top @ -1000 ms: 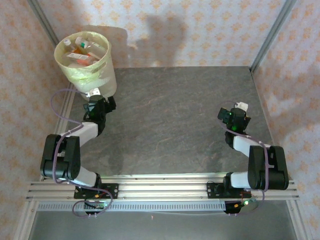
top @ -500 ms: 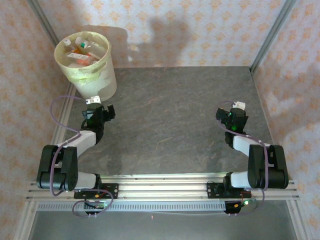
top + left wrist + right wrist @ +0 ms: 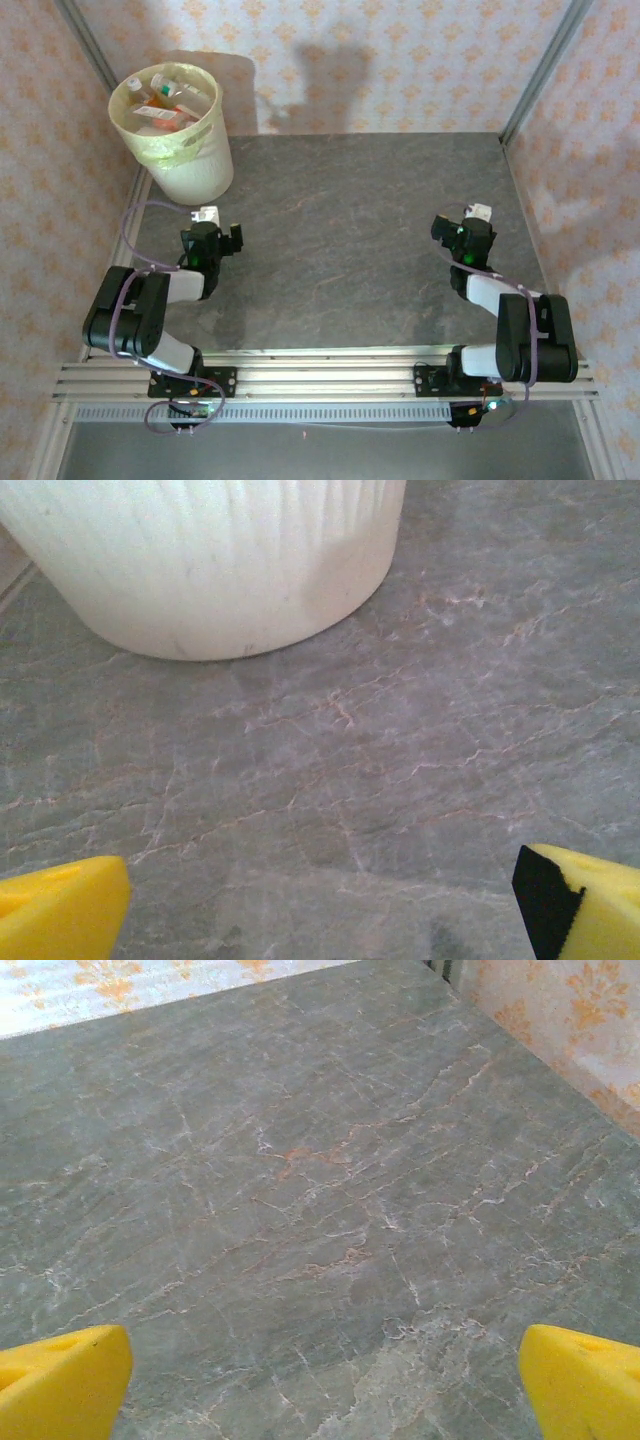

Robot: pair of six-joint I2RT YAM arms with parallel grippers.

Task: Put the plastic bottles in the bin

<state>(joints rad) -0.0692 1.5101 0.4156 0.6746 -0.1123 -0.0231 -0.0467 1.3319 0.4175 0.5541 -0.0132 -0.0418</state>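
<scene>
Top external view: the left gripper (image 3: 210, 232) has been drawn back from the bin (image 3: 200, 165) toward its base, while the right gripper (image 3: 468, 230) has stayed in place. The plastic bottles (image 3: 160, 100) are seen piled inside the lined bin, so the task is judged finished.

Left wrist view: the fingers are spread wide and nothing is held. The bin wall stands just ahead.

Right wrist view: the fingers are likewise spread wide over the table (image 3: 320, 1190), with nothing between them.

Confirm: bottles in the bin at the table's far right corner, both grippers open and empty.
Wrong corner: the top external view shows the bin at the far left corner. The plastic bottles do sit in it, and the left gripper and right gripper are open and empty.
</scene>
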